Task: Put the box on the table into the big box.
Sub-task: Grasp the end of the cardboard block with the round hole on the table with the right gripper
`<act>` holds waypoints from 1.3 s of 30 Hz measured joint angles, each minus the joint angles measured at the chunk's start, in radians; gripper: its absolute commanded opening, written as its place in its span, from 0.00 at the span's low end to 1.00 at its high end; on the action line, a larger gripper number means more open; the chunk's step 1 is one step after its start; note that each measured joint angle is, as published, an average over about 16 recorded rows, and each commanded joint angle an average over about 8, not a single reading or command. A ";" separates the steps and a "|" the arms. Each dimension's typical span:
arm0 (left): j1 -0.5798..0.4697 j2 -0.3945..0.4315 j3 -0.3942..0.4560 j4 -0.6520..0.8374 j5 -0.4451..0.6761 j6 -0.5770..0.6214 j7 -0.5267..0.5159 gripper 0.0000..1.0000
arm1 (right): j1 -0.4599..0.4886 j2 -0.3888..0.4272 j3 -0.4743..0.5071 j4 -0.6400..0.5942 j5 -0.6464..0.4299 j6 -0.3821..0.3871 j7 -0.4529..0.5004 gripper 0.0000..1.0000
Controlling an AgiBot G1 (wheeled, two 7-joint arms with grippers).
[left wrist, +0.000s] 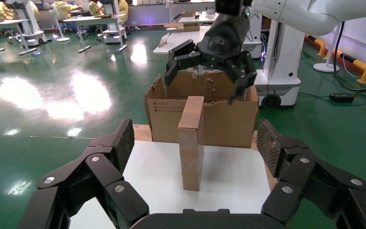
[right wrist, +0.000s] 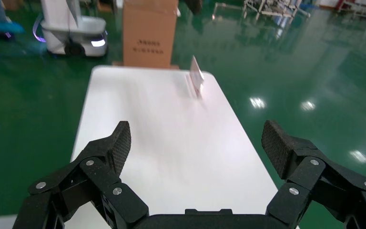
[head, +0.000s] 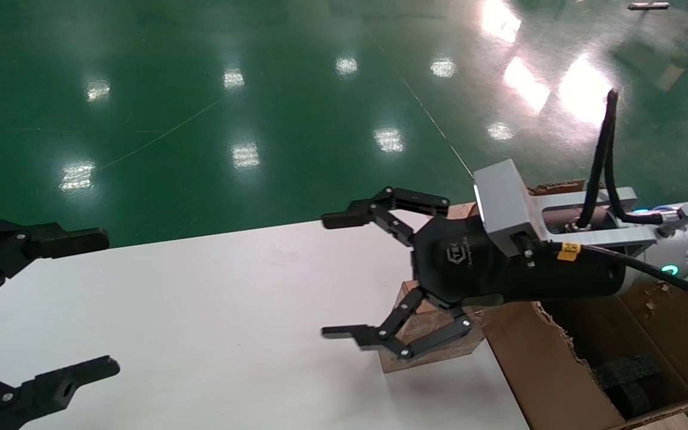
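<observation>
- The box [head: 424, 334] is seen standing on the white bench [head: 200, 322], near the bench's right edge and just beside the big box [head: 559, 370], which sits past that edge.
- In the left wrist view the box [left wrist: 191, 143] is shown upright on a narrow face, with the big box [left wrist: 202, 114] directly behind it.
- The right gripper [head: 344, 275] is held over the bench with its jaws spread wide; nothing is held between them.
- In the head view the gripper's body is placed above the box, and its fingertips are seen past the box toward the bench's middle, so the box is not yet bracketed.
- The left gripper [head: 63, 310] is parked at the bench's left edge, also spread wide and empty.
- The step in hand is judged to be the approach to the grasp; the box has not been lifted.
- For the next move, the right gripper would probably need to be drawn back and lowered until the box sits between the fingers.
- The jaws would then have to be closed across the box's thin dimension, and care would be called for, since a box standing on edge could be tipped by a glancing touch.
- The ragged flap of the big box would have to be cleared during the carry.
</observation>
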 measured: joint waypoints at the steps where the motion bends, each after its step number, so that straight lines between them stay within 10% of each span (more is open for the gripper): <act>1: 0.000 0.000 0.000 0.000 0.000 0.000 0.000 0.00 | 0.009 0.002 -0.010 -0.018 -0.006 -0.003 -0.015 1.00; 21: 0.000 -0.001 0.002 0.000 -0.001 -0.001 0.001 0.00 | 0.174 0.009 -0.227 -0.426 -0.133 -0.005 -0.301 1.00; 39: -0.001 -0.001 0.003 0.000 -0.002 -0.001 0.001 0.00 | 0.165 0.045 -0.354 -0.590 -0.081 -0.015 -0.349 1.00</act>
